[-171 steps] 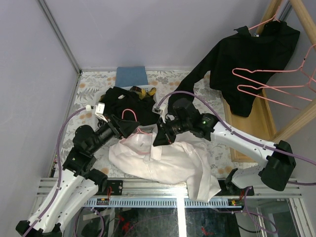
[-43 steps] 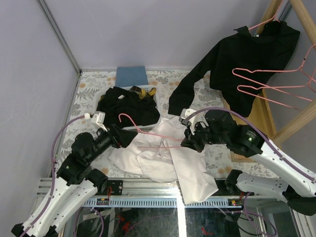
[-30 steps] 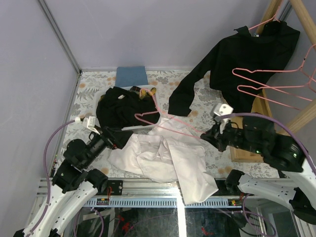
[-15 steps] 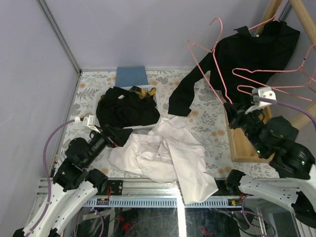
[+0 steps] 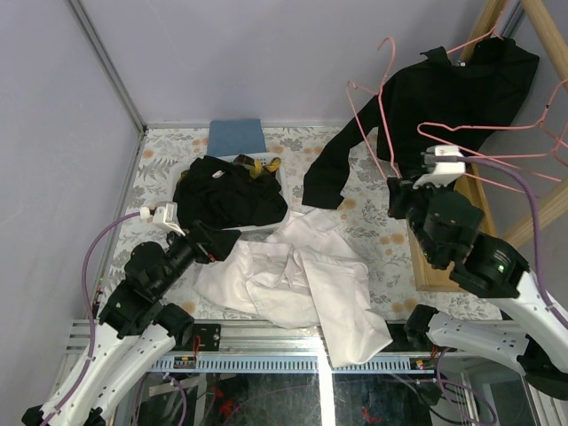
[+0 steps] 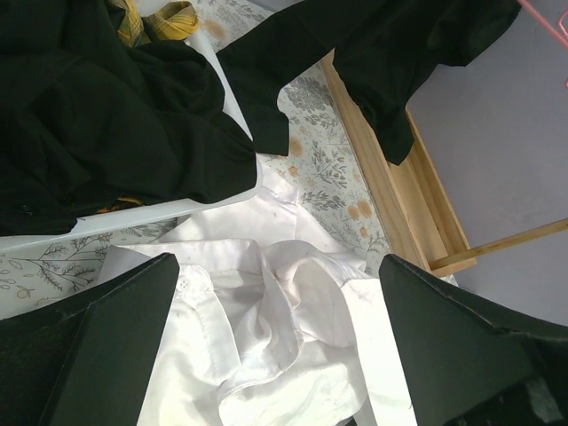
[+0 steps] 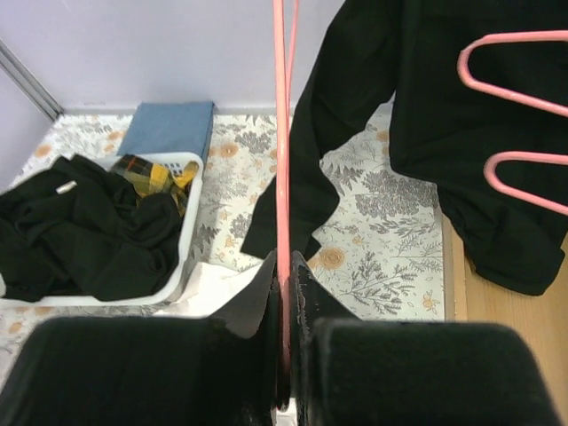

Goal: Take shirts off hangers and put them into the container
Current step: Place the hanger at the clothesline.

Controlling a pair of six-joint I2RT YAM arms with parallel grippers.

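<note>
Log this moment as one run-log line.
right gripper: shut on pink hanger, raised | left gripper: open over white shirt | white shirt: on table beside basket | basket: black shirt, plaid shirt inside

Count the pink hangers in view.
4 hangers: one pinched in the right gripper, one under the hanging black shirt, two empty at the right edge; others may be hidden.
</note>
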